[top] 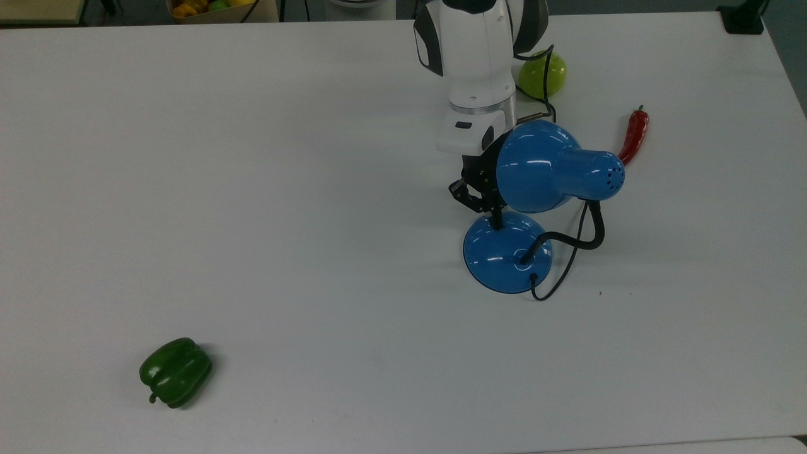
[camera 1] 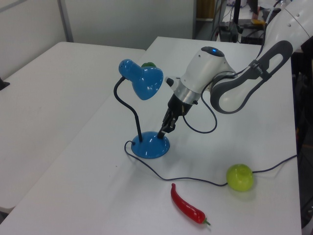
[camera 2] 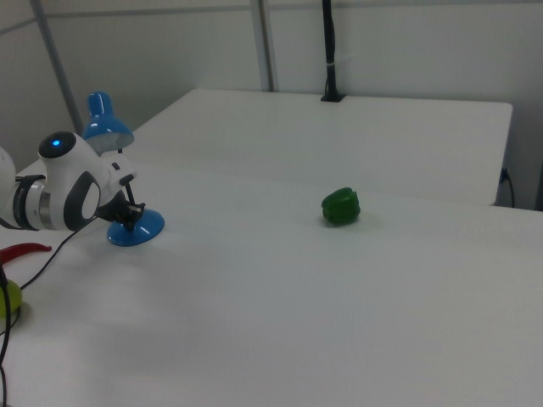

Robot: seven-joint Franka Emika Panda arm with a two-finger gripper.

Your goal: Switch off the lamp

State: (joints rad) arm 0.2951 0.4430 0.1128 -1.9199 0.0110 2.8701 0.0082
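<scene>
The blue lamp stands right of the table's middle in the top view, with its domed base (top: 504, 255) on the table. A black bendy neck (top: 583, 236) holds the cone shade (top: 548, 167) above it. The lamp casts no light on the table. My gripper (top: 497, 220) is shut, its black tip pressing on the base's upper edge, under the shade. In the left view the gripper (camera 1: 161, 133) touches the base (camera 1: 150, 147) from the right. The right view has the gripper (camera 2: 131, 222) at the base (camera 2: 136, 230). The switch is hidden by the tip.
The lamp's black cord (camera 1: 190, 179) runs past a lime-green ball (top: 542, 74). A red chilli (top: 634, 134) lies close to the shade's right in the top view. A green bell pepper (top: 175, 372) sits far off at the top view's lower left.
</scene>
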